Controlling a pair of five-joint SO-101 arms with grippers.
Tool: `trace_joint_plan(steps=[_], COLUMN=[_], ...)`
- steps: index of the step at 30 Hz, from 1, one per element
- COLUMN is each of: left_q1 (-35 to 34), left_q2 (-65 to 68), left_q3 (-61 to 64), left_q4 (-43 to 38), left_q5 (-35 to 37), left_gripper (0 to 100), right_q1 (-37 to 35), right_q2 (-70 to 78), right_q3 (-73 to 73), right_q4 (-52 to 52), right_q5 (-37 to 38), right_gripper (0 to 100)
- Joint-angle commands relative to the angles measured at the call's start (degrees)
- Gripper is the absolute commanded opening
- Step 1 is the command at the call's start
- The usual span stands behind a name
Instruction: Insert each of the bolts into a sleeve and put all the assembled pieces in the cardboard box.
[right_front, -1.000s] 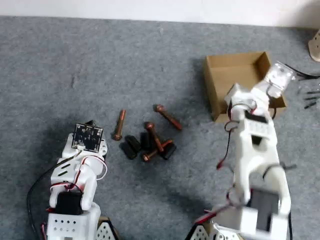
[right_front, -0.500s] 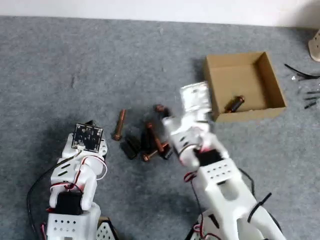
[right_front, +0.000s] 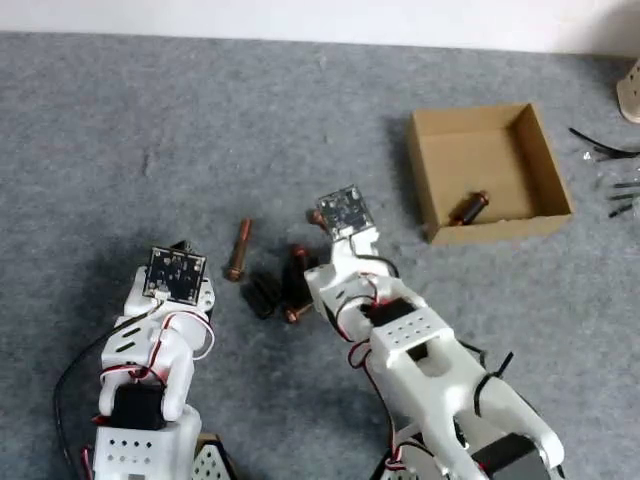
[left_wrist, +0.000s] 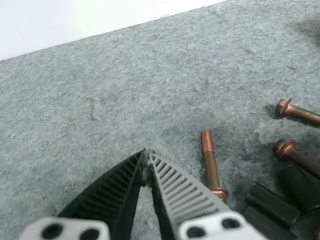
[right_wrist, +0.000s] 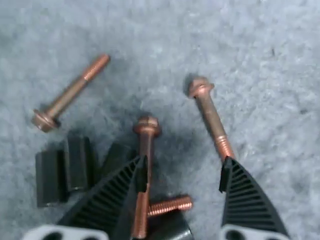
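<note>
Since bolts (right_wrist: 146, 131) and sleeves (right_wrist: 77, 162) lie loose mid-table, right gripper (right_wrist: 185, 167) hangs over them, jaws apart to pick; left gripper (left_wrist: 148, 159) closed at their 9 o'clock; cardboard box (right_front: 425, 180) w/ one assembled pc (right_front: 468, 209) at 2 o'clock.

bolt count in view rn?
5 bolts. One bolt lies inside the cardboard box; one lies alone beside the pile; another lies apart to its upper right; two are among the black sleeves beneath the open right tool. The arm may hide more.
</note>
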Motion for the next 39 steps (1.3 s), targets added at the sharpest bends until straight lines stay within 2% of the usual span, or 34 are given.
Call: trace_joint_plan(steps=[1,6,10,16,18,26,31,39], left_q1=[-0.5,-0.5,-0.4,-0.4,-0.4,-0.4,-0.4,-0.2], left_q2=[-0.7,-0.7,-0.7,-0.7,-0.7,-0.7,-0.7,-0.7], left_q3=[0.6,0.6,0.6,0.5,0.5,0.5,0.5,0.5], left_q4=[-1.6,-1.6,-1.7,-1.7,-1.7,-1.7,-1.7,-1.7], left_q5=[-0.3,-0.3,-0.3,-0.2,-0.2,-0.2,-0.1,-0.1], left_gripper=[1,1,1,1,1,1,1,1], right_q1=[-0.4,-0.7,-0.8,-2.1,-2.1,-2.1,-1.8,-1.9], right_q2=[0.3,0.3,0.3,0.3,0.3,1.0,1.0,1.1], right_q3=[-4.6,-8.9,-9.7,-10.1,-10.1,-9.9,-9.5,-9.4], right_q4=[3.7,18.3,24.0,28.1,28.1,27.5,20.2,20.0], right_q5=[-4.9,-9.4,-13.0,-28.9,-31.6,-31.9,-31.6,-32.0], right_gripper=[21.0,21.0,21.0,21.0,21.0,21.0,21.0,21.0])
